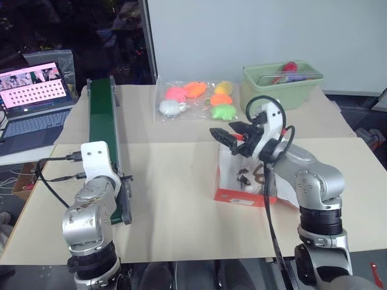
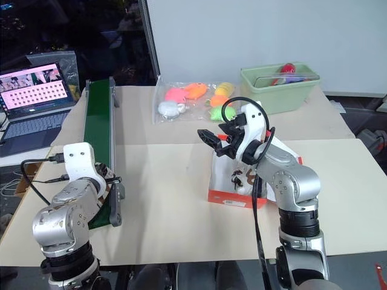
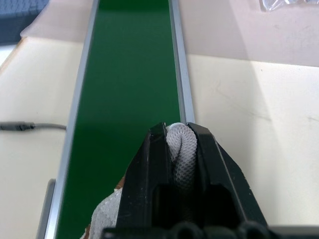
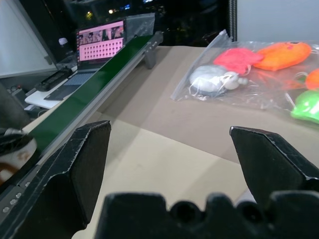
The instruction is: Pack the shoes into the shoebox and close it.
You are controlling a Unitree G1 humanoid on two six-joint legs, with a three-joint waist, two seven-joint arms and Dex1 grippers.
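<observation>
My left gripper (image 3: 182,127) is shut on a fold of white mesh at the edge of one shoe (image 3: 181,154), held over the near end of the green conveyor belt (image 3: 127,74). More of that shoe's white fabric shows below the fingers. The orange-red shoebox (image 1: 233,194) stands on the table to the right. White with dark marks shows above its front wall, and my right arm partly covers it. My right gripper (image 1: 233,136) hovers open above the box's left end with nothing between its fingers (image 4: 87,149).
The conveyor (image 1: 100,121) runs along the table's left side, with a laptop (image 1: 33,90) beyond it. A clear bag of colourful soft toys (image 1: 193,99) and a pale green bin (image 1: 281,84) sit at the back. Cables trail near my left wrist.
</observation>
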